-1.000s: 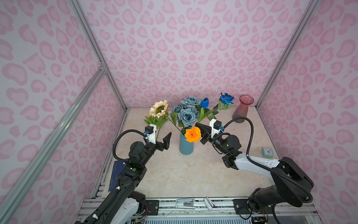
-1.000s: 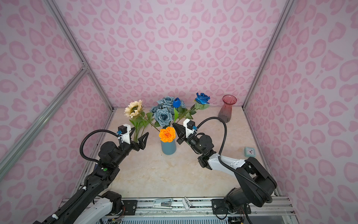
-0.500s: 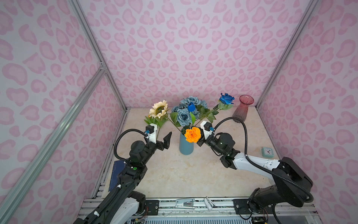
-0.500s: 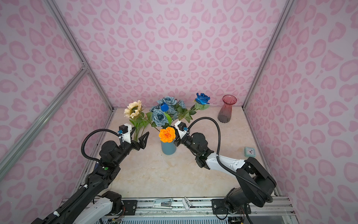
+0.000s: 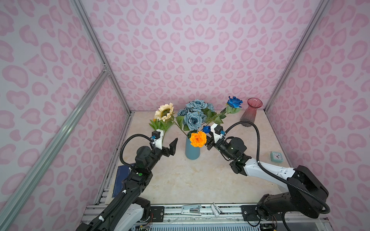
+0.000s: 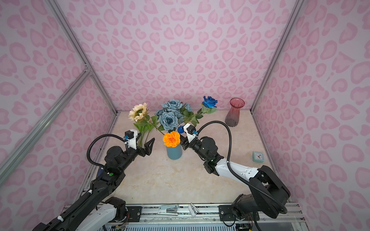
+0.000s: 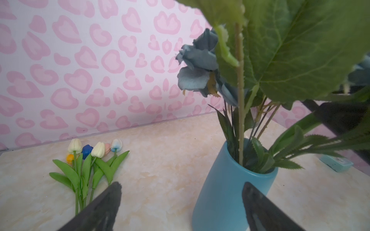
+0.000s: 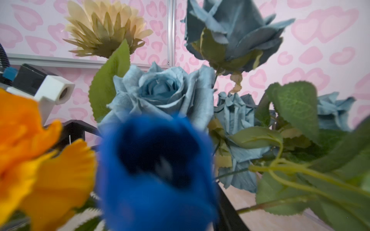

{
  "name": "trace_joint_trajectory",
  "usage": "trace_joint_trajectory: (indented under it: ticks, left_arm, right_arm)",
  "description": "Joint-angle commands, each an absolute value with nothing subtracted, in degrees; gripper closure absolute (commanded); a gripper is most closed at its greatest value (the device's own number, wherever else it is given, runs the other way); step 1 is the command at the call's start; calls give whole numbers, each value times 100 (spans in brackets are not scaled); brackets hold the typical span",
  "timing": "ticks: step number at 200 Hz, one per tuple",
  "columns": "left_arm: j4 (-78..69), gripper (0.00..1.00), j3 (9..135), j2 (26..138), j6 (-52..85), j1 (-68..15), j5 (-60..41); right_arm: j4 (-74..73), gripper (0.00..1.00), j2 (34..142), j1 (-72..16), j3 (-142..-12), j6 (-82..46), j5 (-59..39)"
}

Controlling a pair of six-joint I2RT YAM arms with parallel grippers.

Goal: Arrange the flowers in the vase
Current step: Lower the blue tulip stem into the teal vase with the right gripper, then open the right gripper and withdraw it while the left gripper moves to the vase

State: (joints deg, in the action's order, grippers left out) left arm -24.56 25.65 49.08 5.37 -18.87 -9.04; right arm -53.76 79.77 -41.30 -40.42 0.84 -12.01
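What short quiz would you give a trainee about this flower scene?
1. True or false: the tulips lie on the table, outside the blue vase.
2. The flower head just over the blue vase's rim is: A orange, B pink, C white.
3. Fill in: the left gripper is ___ and holds nothing.
Key: 1 true; 2 A; 3 open.

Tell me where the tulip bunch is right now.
In the left wrist view the tulip bunch lies flat on the table's left side by the back wall, apart from the blue vase.
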Motion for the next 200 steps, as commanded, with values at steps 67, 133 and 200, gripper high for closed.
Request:
trace_joint_trajectory:
  ticks: [67, 133, 200]
  left_arm:
    - [-3397, 1, 1934, 5359, 223, -2395, -1059]
    - [-4285, 3, 1965, 6258, 268, -2761, -783]
    - [-4547, 3, 2253, 6841, 172, -2838, -976]
  right_arm:
    - [-5244, 39, 7165, -4206, -3517, 207, -909]
    - [-4612, 15, 6413, -4270, -3321, 481, -815]
    - [-4210, 3, 5823, -4281, -3529, 411, -860]
